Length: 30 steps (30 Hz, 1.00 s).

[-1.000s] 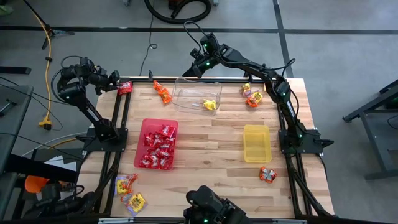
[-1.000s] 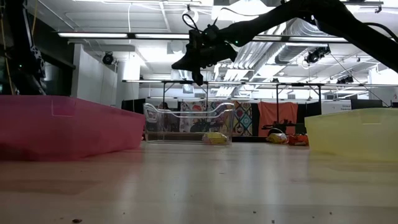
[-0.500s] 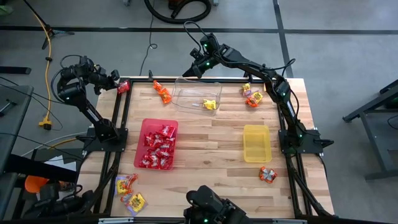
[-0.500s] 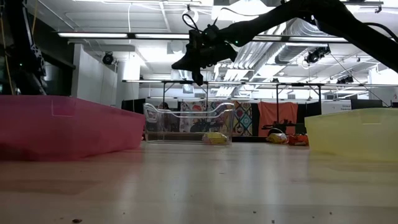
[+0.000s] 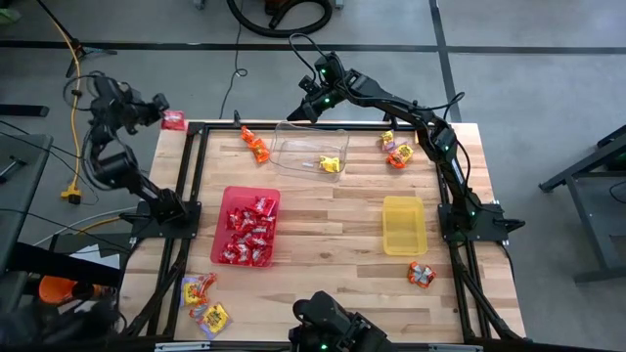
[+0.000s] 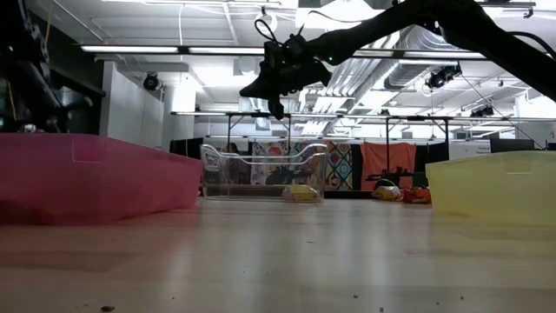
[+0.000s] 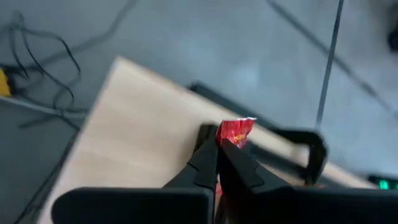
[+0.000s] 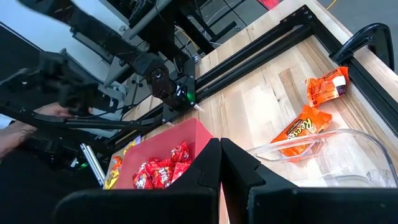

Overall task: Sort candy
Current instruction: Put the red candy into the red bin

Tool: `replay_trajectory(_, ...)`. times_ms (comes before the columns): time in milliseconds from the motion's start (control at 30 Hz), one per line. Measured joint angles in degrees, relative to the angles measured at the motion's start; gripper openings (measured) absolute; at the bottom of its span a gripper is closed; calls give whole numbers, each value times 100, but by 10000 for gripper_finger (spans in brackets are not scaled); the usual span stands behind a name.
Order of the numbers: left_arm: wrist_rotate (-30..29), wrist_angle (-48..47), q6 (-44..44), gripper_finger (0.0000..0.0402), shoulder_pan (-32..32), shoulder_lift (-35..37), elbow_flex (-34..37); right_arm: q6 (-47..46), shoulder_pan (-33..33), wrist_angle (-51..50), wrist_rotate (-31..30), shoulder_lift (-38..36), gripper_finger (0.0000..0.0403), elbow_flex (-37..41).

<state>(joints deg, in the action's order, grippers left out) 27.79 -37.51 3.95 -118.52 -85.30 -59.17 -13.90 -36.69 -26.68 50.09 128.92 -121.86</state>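
My left gripper (image 5: 164, 116) hangs over the table's far left corner, shut on one red candy (image 5: 174, 120). In the left wrist view the packet (image 7: 235, 132) sticks out past the fingertips. My right gripper (image 5: 293, 114) is shut with nothing in it, raised over the far edge of the clear tray (image 5: 293, 156), and shows high in the low view (image 6: 276, 85). A yellow candy (image 5: 331, 164) lies in the clear tray. Several red candies (image 5: 248, 233) fill the red tray (image 5: 228, 200). The yellow tray (image 5: 403, 226) stands at the right. My left gripper pinches the red candy by its near end (image 7: 225, 142) between its two fingertips. The rest of the packet stands out beyond the fingers. It is lifted clear of the table, above the corner rail.
Loose candy lies in groups: orange packets near the far edge (image 5: 255, 145), orange and yellow ones at the far right (image 5: 396, 152), an orange one at the near right (image 5: 421, 275), and several at the near left corner (image 5: 203, 301). Black frame rails (image 5: 192, 186) run along both sides.
My left gripper has risen and swung toward the table's left edge and outward past the far left corner, carrying the red candy, which lay on that corner a second ago. My right gripper has kept still.
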Motion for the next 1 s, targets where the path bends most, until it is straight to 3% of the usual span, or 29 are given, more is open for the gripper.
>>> replay_trajectory(233,-587,-118,295,0,-494,1258,207,-14,0,-2,4,0,0,0)
replay_trajectory(367,-634,-574,265,0,-799,2031,558,32,7,-1,49,0,0,0)
replay_trajectory(500,-680,-607,636,0,-933,3167,1207,88,11,0,50,0,0,0)
replay_trajectory(700,-1316,-882,1163,0,-1128,4775,1691,16,11,0,48,0,0,0)
replay_trajectory(1000,-1174,-1675,1803,0,-1116,6672,1691,-19,17,39,46,0,0,0)
